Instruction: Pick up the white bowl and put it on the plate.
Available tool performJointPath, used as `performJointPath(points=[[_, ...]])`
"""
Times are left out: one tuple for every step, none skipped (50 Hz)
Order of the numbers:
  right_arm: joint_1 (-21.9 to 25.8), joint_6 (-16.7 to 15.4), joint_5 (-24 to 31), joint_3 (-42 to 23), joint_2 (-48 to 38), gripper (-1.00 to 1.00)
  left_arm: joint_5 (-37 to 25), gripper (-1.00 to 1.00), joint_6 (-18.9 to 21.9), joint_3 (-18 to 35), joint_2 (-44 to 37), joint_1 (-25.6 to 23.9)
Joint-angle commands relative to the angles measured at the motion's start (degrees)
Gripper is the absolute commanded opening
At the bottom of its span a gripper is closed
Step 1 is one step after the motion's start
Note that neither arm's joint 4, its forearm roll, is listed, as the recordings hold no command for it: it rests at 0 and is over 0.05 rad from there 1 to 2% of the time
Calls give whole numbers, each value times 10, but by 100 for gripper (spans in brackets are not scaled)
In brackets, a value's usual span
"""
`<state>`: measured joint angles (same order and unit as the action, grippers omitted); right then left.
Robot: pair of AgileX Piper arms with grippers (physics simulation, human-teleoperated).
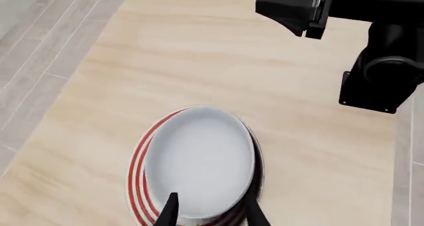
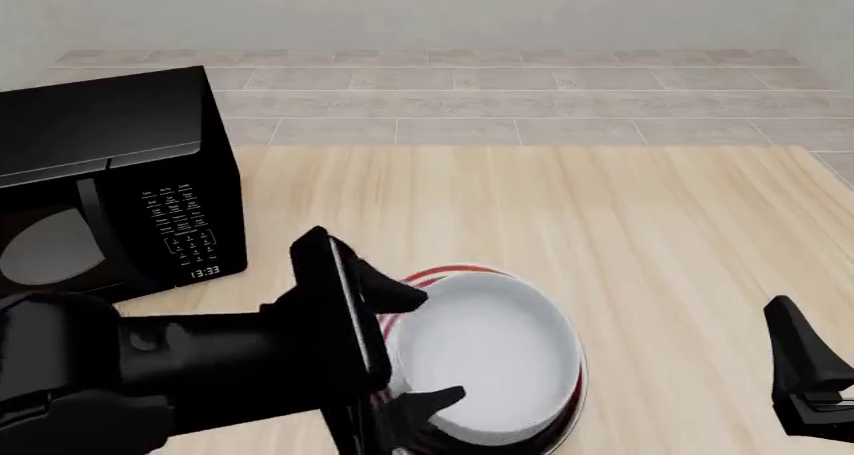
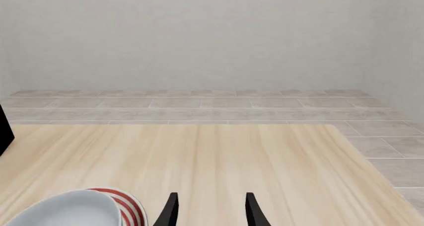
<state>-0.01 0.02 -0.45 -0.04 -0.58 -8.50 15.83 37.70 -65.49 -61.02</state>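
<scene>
The white bowl (image 2: pixel 487 360) is seen resting on the plate (image 2: pixel 461 273), whose red rings show past the bowl's far, left and right edges. The left gripper (image 2: pixel 407 345) is held at the bowl's left side with its fingers (image 2: pixel 390 291) spread wide; one finger is placed just beyond the bowl's far-left rim, the other at its near-left rim. Whether either finger touches the bowl cannot be told. The right gripper (image 2: pixel 805 375) is seen well to the right of those fingers, apart from the bowl, partly cut off by the frame. A black microwave (image 2: pixel 114 180) is set on the desk (image 2: pixel 641 215), behind and left of the left fingers.
</scene>
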Motion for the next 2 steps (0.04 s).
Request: performJointPath(points=[[0, 0, -1, 0, -1, 100, -47, 100, 12, -16, 75, 19], [0, 0, -1, 0, -1, 100, -52, 100, 12, -18, 83, 20]])
